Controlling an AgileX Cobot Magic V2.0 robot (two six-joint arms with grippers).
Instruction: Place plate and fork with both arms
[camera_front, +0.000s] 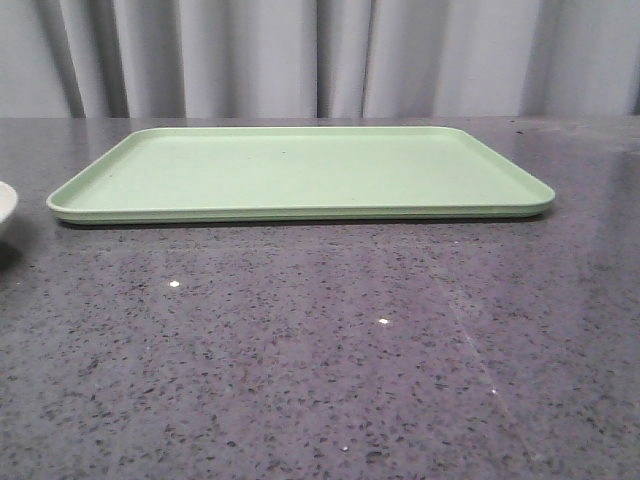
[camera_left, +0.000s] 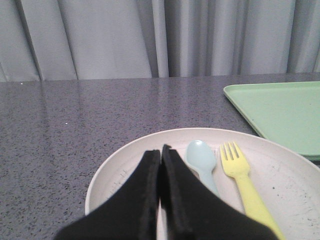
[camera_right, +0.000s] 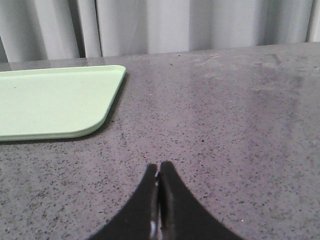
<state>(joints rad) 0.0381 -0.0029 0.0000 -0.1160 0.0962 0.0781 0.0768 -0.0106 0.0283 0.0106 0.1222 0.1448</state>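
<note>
The cream plate lies on the grey table to the left of the green tray; only a sliver of its rim shows at the left edge of the front view. The yellow fork lies in the plate beside a pale blue spoon. My left gripper is shut and empty, hovering over the plate, left of the spoon. My right gripper is shut and empty above bare table, to the right of the tray. Neither gripper shows in the front view.
The flat light-green tray lies in the middle of the speckled grey table; its corners show in the left wrist view and the right wrist view. A grey curtain hangs behind the table.
</note>
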